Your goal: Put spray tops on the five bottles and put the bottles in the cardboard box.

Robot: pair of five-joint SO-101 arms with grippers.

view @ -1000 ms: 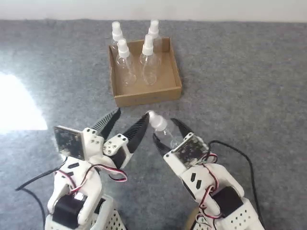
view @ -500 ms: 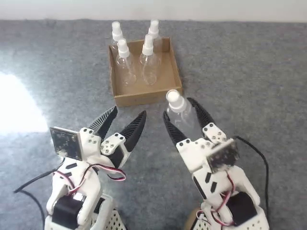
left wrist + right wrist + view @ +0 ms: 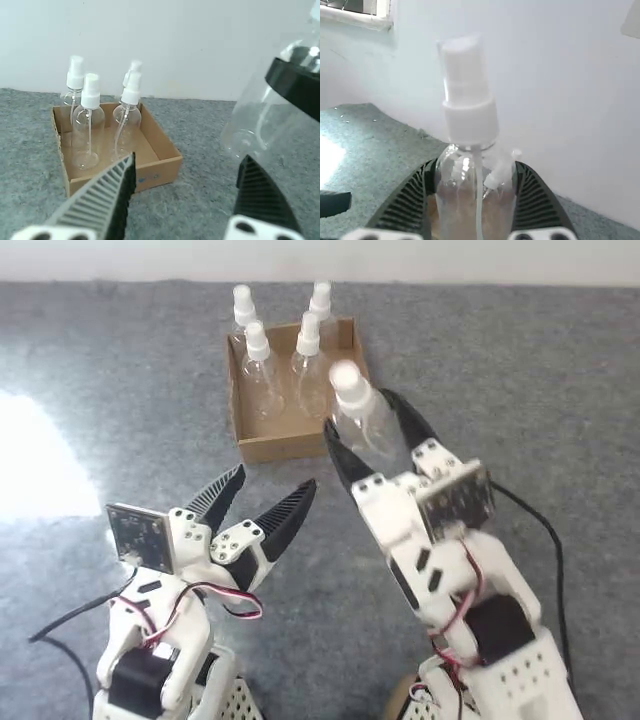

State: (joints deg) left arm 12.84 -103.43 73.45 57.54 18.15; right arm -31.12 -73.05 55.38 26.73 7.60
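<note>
Currently on my list:

- One shallow brown cardboard box (image 3: 300, 445), on the grey desk (image 3: 520, 390).
- Four clear plastic bottles with white spray tops (image 3: 263, 380), inside the box, all upright, in two rows of two.
- Fifth clear bottle with white spray top (image 3: 350, 390), tilted and lifted off the desk. From my high camera it sits at the box's near right corner.
- Right gripper (image 3: 362, 430), with its black fingers (image 3: 405, 205) clamped on that bottle's body from both sides.
- Left gripper (image 3: 275, 478), just short of the box's front wall, fingers spread wide apart.
</note>
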